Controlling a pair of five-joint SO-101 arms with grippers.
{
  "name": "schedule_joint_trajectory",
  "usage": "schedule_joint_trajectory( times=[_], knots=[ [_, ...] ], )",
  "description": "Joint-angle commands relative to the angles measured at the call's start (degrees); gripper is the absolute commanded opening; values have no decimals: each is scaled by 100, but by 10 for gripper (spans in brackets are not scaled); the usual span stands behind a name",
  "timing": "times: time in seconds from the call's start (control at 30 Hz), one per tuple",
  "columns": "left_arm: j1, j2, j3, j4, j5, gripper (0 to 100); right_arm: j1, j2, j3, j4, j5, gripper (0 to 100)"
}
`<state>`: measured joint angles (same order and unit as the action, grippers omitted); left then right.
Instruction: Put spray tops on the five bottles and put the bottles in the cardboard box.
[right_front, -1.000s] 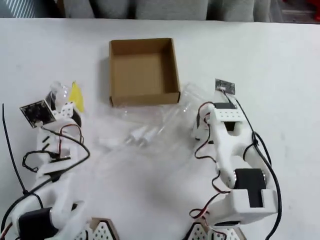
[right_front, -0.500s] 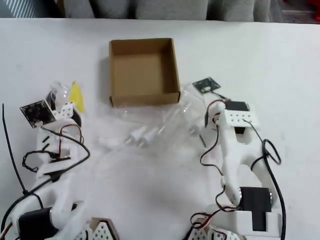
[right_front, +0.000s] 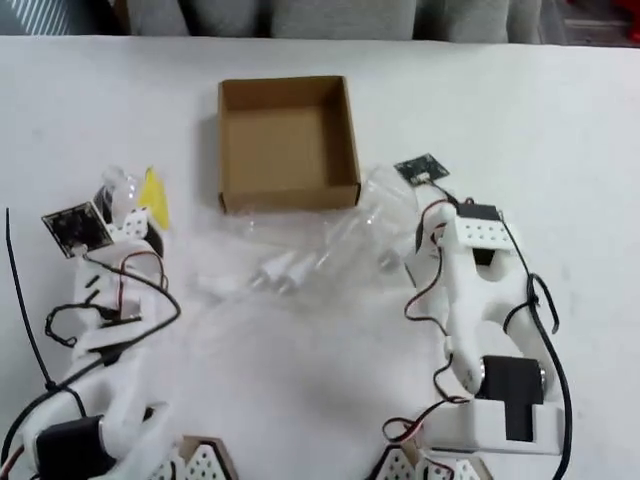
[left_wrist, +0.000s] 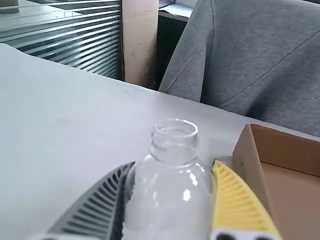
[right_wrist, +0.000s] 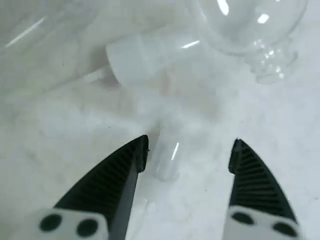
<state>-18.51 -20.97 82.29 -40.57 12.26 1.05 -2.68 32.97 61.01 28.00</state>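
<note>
Bottle (left_wrist: 172, 192) clamped upright, uncapped, in left hand (left_wrist: 173, 164) near cardboard box (right_front: 290, 198) — right hand (right_wrist: 190, 144) spread wide, hovered over spray top (right_wrist: 150, 55) on bench (right_front: 560, 120) beside toppled bottles (right_wrist: 240, 25).

Left arm (right_front: 105, 300) sits at the near left, its tool (left_wrist: 173, 167) level and pointing far, clamped on a clear bottle (left_wrist: 170, 200). Right arm (right_front: 470, 290) bends forward, its tool (right_wrist: 190, 145) aimed down with fingers spread.

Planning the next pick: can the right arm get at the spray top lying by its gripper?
Probably yes. The right gripper is open and the spray top lies just ahead, one end between the jaws, nothing over it. A clear bottle lies close beside it and might get nudged.
</note>
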Motion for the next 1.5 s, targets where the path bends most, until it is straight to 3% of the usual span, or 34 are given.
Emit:
schedule_joint_trajectory(
  times=[0.0,0.27,0.47,0.67,1.23,1.47],
  knots=[
    [57,-268,-35,-149,-53,23,13,-84,-211,-40,-44,262],
    [48,-268,-35,-149,-53,23,22,-716,9,716,-53,259],
    [57,-268,-35,-167,-53,23,22,-884,422,382,-62,152],
    [48,-268,-35,-167,-53,23,-22,-549,563,110,-527,239],
    [48,-268,-35,-158,-53,23,13,356,466,-330,-580,242],
    [48,-268,-35,-158,-53,23,40,365,466,-321,-580,79]
  ],
)
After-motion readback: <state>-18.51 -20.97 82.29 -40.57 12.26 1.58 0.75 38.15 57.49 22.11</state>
